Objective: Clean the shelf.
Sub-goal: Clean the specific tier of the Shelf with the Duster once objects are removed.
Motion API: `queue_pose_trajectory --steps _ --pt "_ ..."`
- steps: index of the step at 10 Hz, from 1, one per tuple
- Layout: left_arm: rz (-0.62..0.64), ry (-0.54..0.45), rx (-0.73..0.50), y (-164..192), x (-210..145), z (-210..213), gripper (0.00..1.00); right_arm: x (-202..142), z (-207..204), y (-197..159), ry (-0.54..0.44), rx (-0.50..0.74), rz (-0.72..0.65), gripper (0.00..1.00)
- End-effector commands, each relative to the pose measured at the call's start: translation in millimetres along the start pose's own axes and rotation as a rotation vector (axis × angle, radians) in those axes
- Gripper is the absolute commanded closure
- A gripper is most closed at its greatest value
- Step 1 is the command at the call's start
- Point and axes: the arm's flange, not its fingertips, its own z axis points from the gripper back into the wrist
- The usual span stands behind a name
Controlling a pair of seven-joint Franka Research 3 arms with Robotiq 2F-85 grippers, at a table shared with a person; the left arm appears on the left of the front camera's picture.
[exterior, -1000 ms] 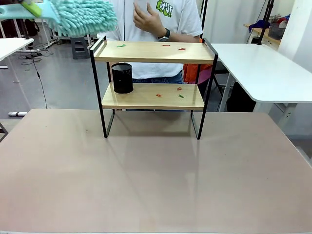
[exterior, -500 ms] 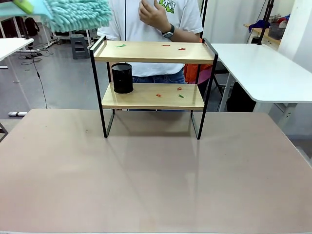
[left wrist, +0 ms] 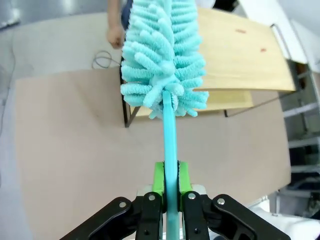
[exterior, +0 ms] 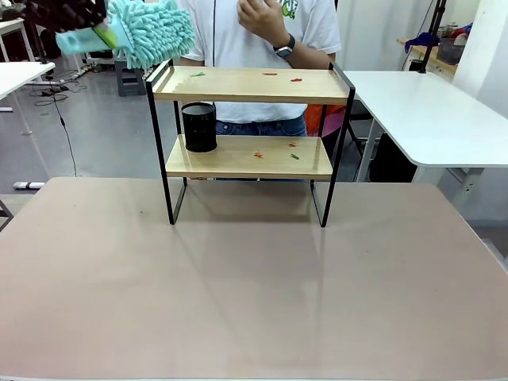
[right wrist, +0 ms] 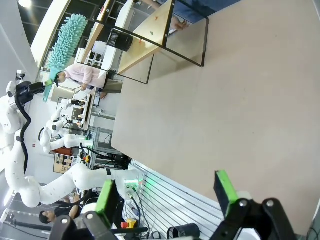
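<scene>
The shelf stands at the table's far side, with small red and green scraps on both wooden boards and a black mesh cup on the lower board's left end. My left gripper is high at the left, shut on the handle of a fluffy teal duster; the duster's head hangs just above the shelf's top left corner. In the left wrist view the green pads clamp the handle, and the duster head is over the top board. My right gripper is open with nothing in it, far from the shelf.
A person stands behind the shelf with one hand raised at chest height. White tables stand at the right and far left. The brown tabletop stretches in front of the shelf.
The duster has swung down and to the right toward the shelf's top left corner, and my left gripper has come into the front view. The person's hand rose slightly.
</scene>
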Motion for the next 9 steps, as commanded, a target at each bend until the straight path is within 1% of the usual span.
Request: queue_pose_trajectory --steps 1,5,6,7,8,9 --pt "0.011 -0.030 0.077 -14.3 -4.7 -13.0 0.88 2.8 0.1 1.1 -0.017 0.014 0.026 0.00" --pt "-0.018 0.035 0.127 -36.9 -3.9 -49.1 0.88 2.8 0.1 1.1 -0.017 0.014 0.026 0.00" --pt "-0.040 0.068 0.114 -45.6 -3.1 -56.3 0.88 2.8 0.1 1.1 -0.017 0.014 0.026 0.00" --pt "-0.062 0.078 0.082 -63.1 -3.1 -62.7 0.88 2.8 0.1 1.1 -0.017 0.014 0.026 0.00" --pt "-0.061 0.077 0.064 -71.7 -1.7 -66.6 0.88 2.8 0.1 1.1 -0.017 0.014 0.026 0.00" --pt "-0.050 0.079 0.011 -89.2 2.0 -75.8 0.88 2.8 0.1 1.1 -0.017 0.014 0.026 0.00"
